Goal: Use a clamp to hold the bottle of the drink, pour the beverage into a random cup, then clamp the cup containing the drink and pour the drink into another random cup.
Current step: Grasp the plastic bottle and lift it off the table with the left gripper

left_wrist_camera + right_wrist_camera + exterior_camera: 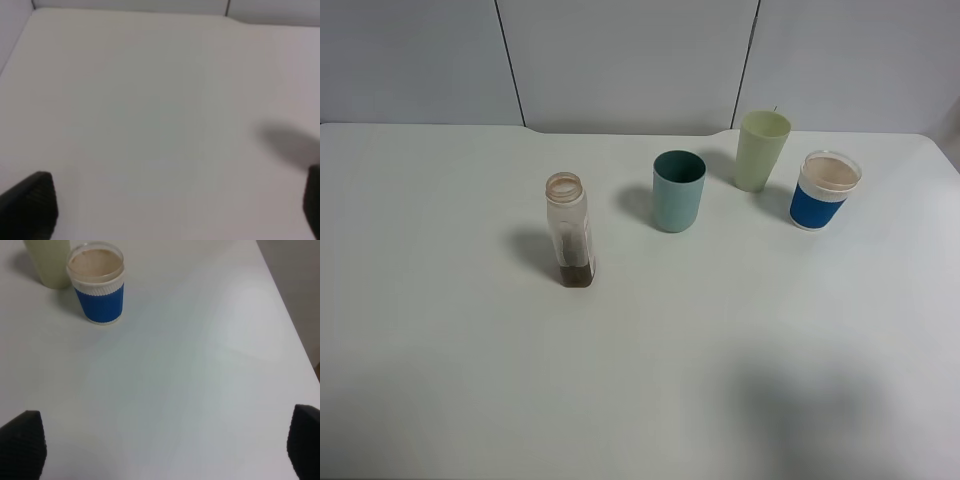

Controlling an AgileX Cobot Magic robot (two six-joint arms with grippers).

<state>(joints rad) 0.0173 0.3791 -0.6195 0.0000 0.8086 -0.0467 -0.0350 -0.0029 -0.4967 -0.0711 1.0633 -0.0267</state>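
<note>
Translucent plastic bottle point(570, 232) is standing upright, long axis vertical, left of the middle of the table point(440, 350), beverage point(577, 275) sitting at its base; left gripper point(170, 200) and right gripper point(165, 445) are hanging spread wide, grasping nothing; left arm is likely sitting nearer.

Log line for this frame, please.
phase: pre-grasp | left fingers: open, empty | right fingers: open, empty | bottle: upright, untouched | beverage: in bottle | teal cup: upright, untouched
</note>
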